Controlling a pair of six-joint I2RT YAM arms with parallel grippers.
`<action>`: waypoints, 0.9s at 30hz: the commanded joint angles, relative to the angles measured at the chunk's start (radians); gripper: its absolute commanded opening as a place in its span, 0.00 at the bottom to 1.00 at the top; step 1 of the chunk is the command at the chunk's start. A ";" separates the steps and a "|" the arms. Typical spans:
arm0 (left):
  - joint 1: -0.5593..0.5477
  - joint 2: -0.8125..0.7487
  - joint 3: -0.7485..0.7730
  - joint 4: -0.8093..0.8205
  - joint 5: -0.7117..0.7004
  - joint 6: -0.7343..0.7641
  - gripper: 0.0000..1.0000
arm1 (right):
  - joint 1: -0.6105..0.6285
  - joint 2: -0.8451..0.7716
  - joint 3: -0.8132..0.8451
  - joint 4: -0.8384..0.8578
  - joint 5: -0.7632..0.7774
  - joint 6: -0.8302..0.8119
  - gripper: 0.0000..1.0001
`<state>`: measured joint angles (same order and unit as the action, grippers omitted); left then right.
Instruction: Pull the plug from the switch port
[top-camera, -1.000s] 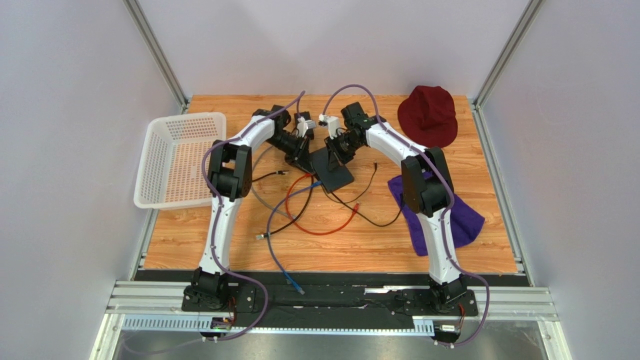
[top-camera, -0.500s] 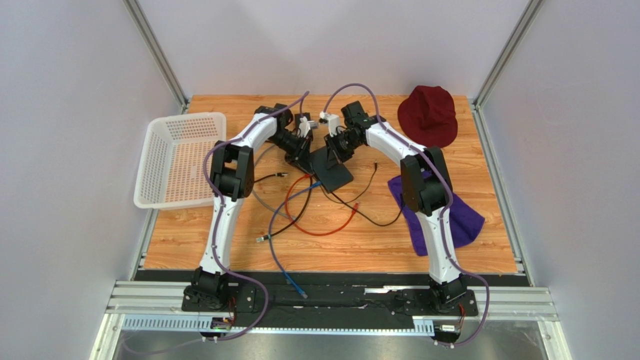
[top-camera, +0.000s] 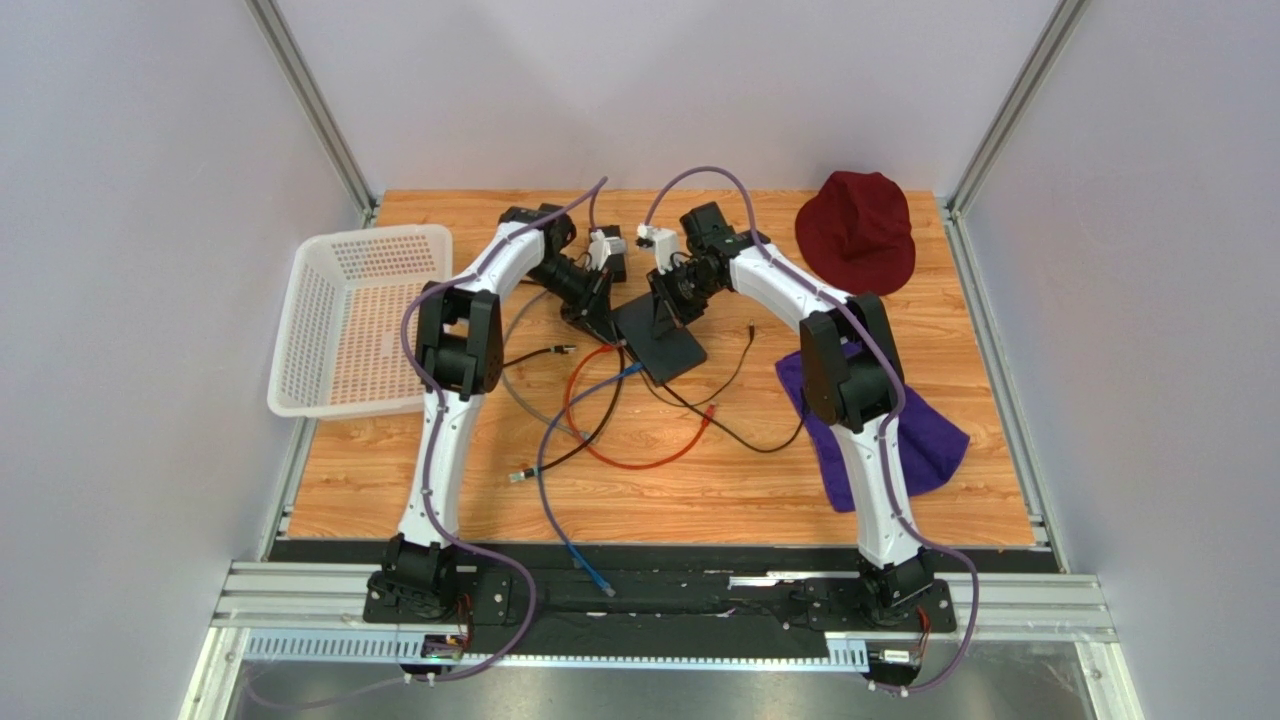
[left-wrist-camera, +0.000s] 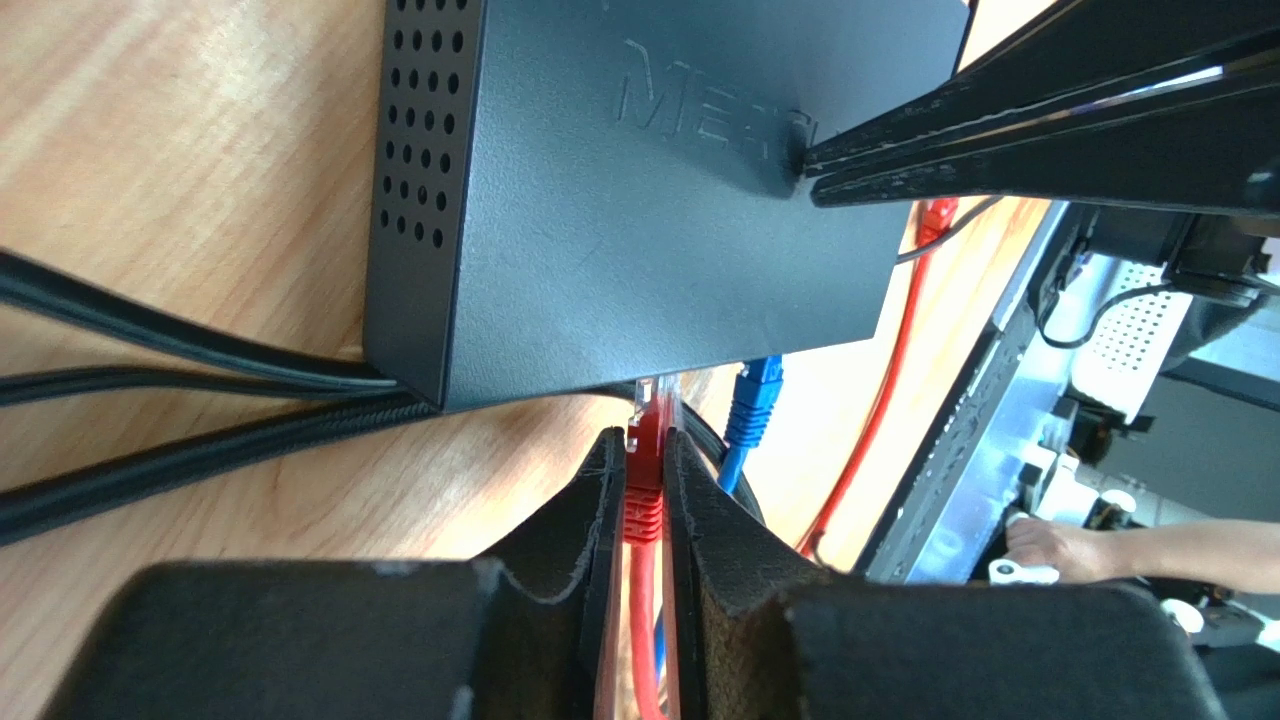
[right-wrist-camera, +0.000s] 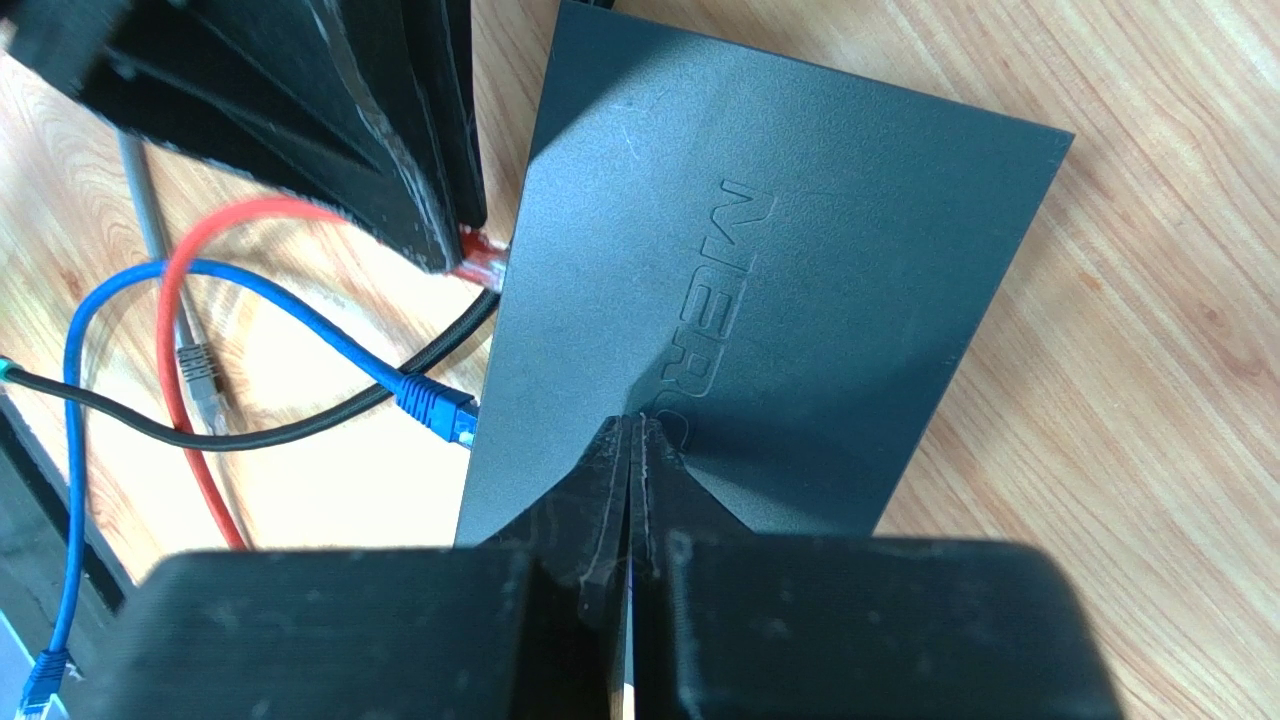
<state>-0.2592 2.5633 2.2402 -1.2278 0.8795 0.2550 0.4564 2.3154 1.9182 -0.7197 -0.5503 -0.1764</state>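
Red plug (left-wrist-camera: 643, 483) between left gripper (left-wrist-camera: 643, 441) jaws

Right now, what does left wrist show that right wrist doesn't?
Left wrist only: vent holes in the side of the black switch, a person's hand behind. Right wrist only: a loose grey plug on the table. Both: that switch, the red plug clamped in the left pincer, the blue plug at the port edge, the right pincer shut, pressing its top.

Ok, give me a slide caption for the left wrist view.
Left gripper clamps the red plug at the black switch while the right gripper presses its top.
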 joint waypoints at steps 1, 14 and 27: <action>0.006 0.006 0.015 -0.018 0.038 0.036 0.00 | 0.024 0.070 -0.024 0.002 0.127 -0.048 0.00; 0.080 -0.100 0.077 -0.243 -0.063 0.333 0.00 | 0.025 0.076 -0.022 0.002 0.133 -0.048 0.00; 0.071 -0.309 -0.079 -0.068 -0.462 0.248 0.44 | 0.024 0.073 -0.031 0.009 0.142 -0.054 0.00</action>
<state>-0.1829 2.4409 2.2528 -1.3186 0.4637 0.5842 0.4599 2.3154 1.9198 -0.7216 -0.5404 -0.1791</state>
